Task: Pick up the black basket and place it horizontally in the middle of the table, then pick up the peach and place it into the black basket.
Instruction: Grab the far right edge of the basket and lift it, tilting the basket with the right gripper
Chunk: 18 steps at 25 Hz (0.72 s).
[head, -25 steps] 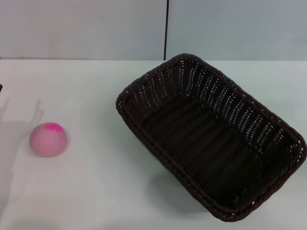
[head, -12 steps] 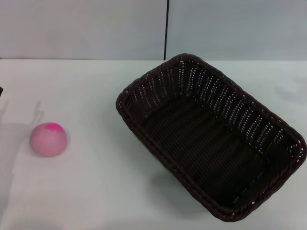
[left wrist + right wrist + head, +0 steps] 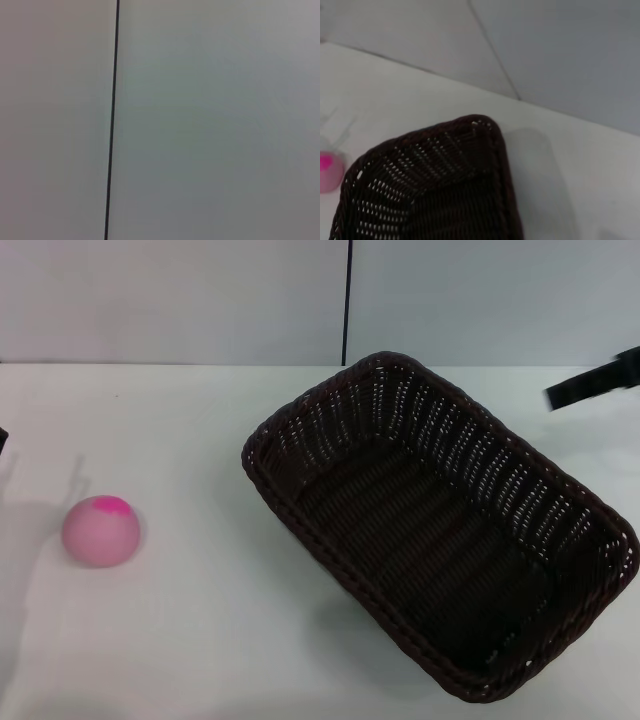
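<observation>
The black basket [image 3: 437,520] lies empty on the white table [image 3: 200,640], right of centre and turned diagonally. The right wrist view shows one corner of it [image 3: 445,190]. The peach [image 3: 100,530], pale pink with a magenta patch, sits on the table at the left, apart from the basket; its edge also shows in the right wrist view [image 3: 327,172]. A dark part of my right gripper [image 3: 592,383] reaches in from the right edge, beyond the basket's far right side. Only a dark sliver of my left arm [image 3: 2,438] shows at the left edge.
A pale wall with a dark vertical seam [image 3: 347,300] stands behind the table. The left wrist view shows only that wall and seam [image 3: 112,120]. Bare tabletop [image 3: 200,440] lies between the peach and the basket.
A dark part of my right gripper has come into view at the right edge. The basket and the peach have not moved.
</observation>
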Available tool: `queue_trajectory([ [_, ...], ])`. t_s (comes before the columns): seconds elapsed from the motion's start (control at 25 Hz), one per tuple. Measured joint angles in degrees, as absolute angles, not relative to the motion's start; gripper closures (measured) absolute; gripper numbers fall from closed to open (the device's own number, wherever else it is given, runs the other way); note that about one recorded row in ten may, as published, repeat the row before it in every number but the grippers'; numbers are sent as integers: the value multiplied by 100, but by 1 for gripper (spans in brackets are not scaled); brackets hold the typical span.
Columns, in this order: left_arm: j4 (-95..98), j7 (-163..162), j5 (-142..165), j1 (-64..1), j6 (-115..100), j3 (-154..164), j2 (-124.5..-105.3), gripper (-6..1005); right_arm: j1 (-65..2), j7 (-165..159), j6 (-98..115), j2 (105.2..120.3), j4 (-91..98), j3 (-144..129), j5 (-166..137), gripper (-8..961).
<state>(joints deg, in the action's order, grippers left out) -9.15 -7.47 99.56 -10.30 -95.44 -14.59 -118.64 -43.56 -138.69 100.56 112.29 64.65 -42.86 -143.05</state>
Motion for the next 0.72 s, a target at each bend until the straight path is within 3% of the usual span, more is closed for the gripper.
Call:
queue_trajectory([
  [0.36,-896,-740,9938,-1019,-9576,-1486,-11856,207,-4755,-13738,8818,11528,5041,-5097,-14301,253],
  [0.72,-896,-738,9929,-975,-9566,-1494,-11856,213,-4902,-13742,8185,11637,4506,-5442,-14326,261],
])
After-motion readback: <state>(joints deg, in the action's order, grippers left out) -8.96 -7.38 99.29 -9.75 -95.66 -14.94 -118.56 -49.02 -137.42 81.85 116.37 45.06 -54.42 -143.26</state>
